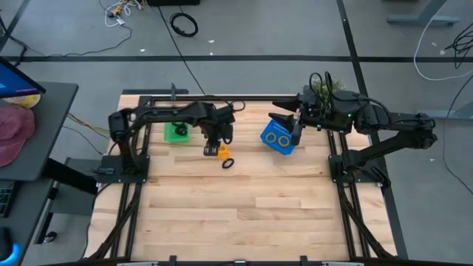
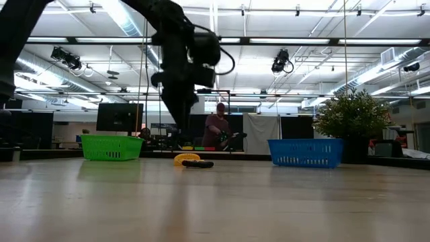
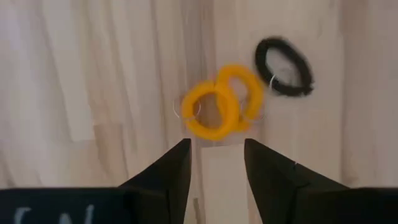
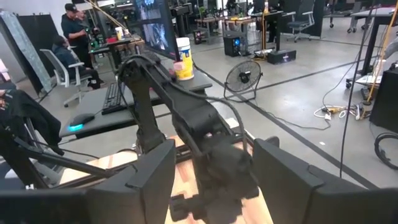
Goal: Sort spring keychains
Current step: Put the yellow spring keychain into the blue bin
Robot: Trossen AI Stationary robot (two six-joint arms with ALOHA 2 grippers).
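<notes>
The spring keychains still to be sorted lie loose near the middle of the wooden desk [image 1: 222, 214]: two orange keychains [image 3: 222, 107] overlapping each other, and a black keychain [image 3: 285, 66] just beside them, apart from the pair or barely touching it. They sit between the green basket [image 1: 177, 132] and the blue basket [image 1: 278, 137], which stand well apart toward the far edge, presumably one for each colour. Two orange rings already show inside the blue basket and dark rings inside the green one, so orange probably goes to the blue basket and black to the green one. The left tool [image 3: 216, 163] hangs directly above the orange pair with its fingers spread and nothing between them, lined up on the nearer orange loop; this looks like the approach to a pick. Because the two orange loops overlap, a pinch may lift both or drag the second. The right tool [image 4: 211, 180] waits beside the blue basket, raised off the desk, its fingers spread and empty.
</notes>
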